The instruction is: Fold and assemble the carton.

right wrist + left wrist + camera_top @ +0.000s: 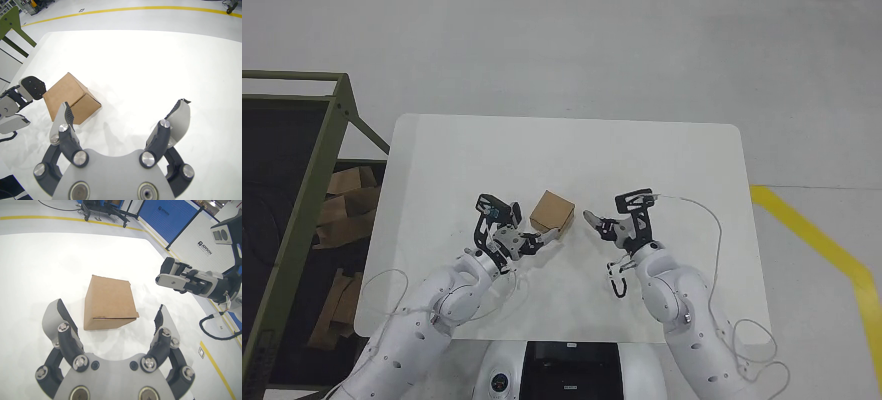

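Slippage is the risk: the closed cardboard carton (552, 211) sits tilted mid-table (662, 160) between the left gripper (108, 308) and right gripper (123, 104), both spread open and empty, so a one-sided push could skid or topple it

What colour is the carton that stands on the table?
The carton is plain brown cardboard, with no print visible. It shows best in the left wrist view.
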{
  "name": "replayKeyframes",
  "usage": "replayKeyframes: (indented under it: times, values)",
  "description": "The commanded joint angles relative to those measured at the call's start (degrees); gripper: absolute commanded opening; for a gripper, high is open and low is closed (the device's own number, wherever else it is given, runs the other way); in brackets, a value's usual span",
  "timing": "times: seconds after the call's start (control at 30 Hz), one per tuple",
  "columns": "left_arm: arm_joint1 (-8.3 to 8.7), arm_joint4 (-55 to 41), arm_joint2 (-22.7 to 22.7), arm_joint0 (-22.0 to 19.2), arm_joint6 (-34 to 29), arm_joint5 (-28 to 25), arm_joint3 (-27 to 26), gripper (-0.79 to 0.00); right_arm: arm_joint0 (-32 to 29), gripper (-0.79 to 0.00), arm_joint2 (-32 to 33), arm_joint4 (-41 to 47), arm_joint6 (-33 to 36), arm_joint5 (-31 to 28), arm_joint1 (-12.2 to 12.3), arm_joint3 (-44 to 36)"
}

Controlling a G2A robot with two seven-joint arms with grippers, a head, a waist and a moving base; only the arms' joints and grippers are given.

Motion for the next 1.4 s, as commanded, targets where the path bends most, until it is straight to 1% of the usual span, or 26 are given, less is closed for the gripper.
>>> replayKeyframes:
  times: [0.0, 0.17, 0.3, 0.43, 0.53, 0.6, 0.7, 0.8, 1.13, 1.37]
  values:
    - [-0.22, 1.57, 0.55, 0.02, 0.59, 1.74, 0.16, 0.0, -0.55, 0.0, 0.78, 0.43, -0.39, 0.12, 0.13, -0.17]
    - [-0.89, 3.98, 2.18, 0.33, 5.09, 3.52, 1.61, 0.0, -1.64, 0.0, 2.44, 1.25, -0.98, -0.41, 0.48, -0.58]
    - [-1.3, 5.18, 2.94, 0.55, 8.98, 3.04, 2.87, 0.0, -1.76, 0.0, 2.59, 1.43, -0.86, -0.55, 0.6, -0.67]
    - [-1.73, 6.88, 4.03, 0.56, 11.21, 3.11, 3.67, 0.0, -1.51, 0.0, 2.25, 1.51, -0.78, -0.44, 0.63, -0.46]
    - [-2.17, 9.24, 5.05, 0.25, 12.7, 5.42, 4.39, 0.0, -1.32, 0.0, 2.1, 1.59, -0.78, -0.5, 0.67, -0.28]
    - [-2.58, 12.17, 6.13, 0.06, 14.19, 8.78, 4.78, 0.0, -1.26, 0.0, 2.0, 1.59, -0.72, -0.54, 0.7, -0.15]
    - [-3.33, 13.71, 7.97, -0.39, 15.56, 12.06, 5.62, 0.0, -1.26, 0.0, 1.91, 1.62, -0.85, -0.51, 0.75, -0.02]
    - [-3.98, 13.98, 9.22, -1.25, 15.72, 13.62, 6.66, 0.0, -1.32, 0.0, 1.86, 1.78, -0.92, -0.38, 0.79, 0.06]
    - [-5.18, 13.06, 9.78, -2.99, 15.77, 13.49, 9.17, 0.0, -1.06, 0.0, 1.64, 2.09, -0.89, -0.42, 0.95, 0.43]
    - [-6.11, 16.79, 11.15, -4.35, 15.94, 16.35, 10.49, 0.0, -0.78, 0.0, 1.57, 2.29, -0.78, -0.34, 1.06, 0.53]
